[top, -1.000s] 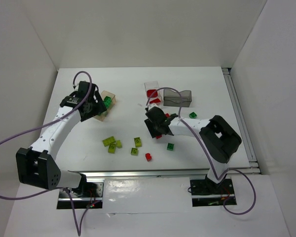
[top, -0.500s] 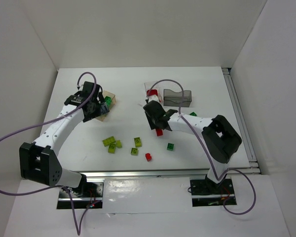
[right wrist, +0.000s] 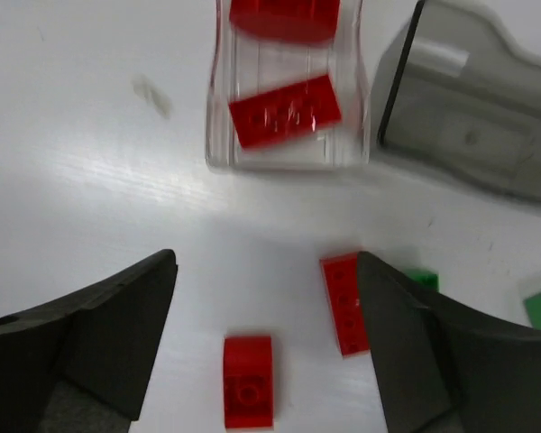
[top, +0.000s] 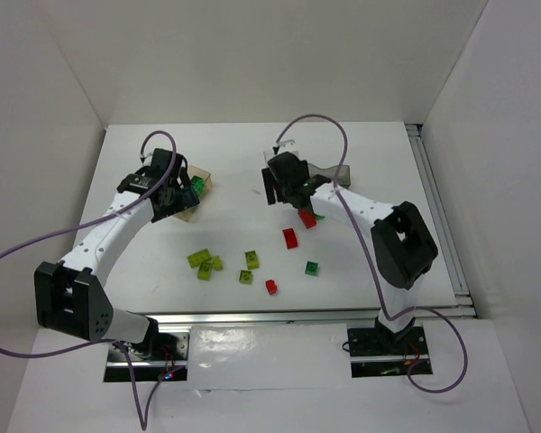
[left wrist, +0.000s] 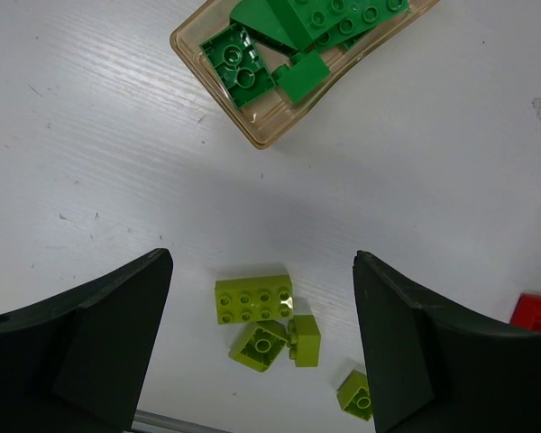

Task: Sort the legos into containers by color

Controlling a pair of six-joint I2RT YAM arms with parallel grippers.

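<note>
My right gripper (right wrist: 266, 343) hangs open above the table, just in front of the clear container (right wrist: 218, 108). That container holds two red legos (right wrist: 284, 110). Below the open jaws lie a red lego (right wrist: 249, 381) and a longer red one (right wrist: 344, 302). In the top view the right gripper (top: 287, 185) covers the clear container. My left gripper (left wrist: 261, 343) is open and empty beside the tan container (left wrist: 198, 59), which holds dark green legos (left wrist: 243, 77). Three lime legos (left wrist: 253, 299) lie between its fingers, far below them.
The smoky grey container (right wrist: 469, 126) stands right of the clear one. Green legos (right wrist: 421, 278) lie near it. Loose lime legos (top: 205, 263), another lime pair (top: 250, 267), a red one (top: 270, 286) and a green one (top: 312, 267) lie at the table's near middle.
The right gripper moved from the table's middle back toward the clear container and opened. The left gripper shifted slightly toward the tan container and stayed open.
</note>
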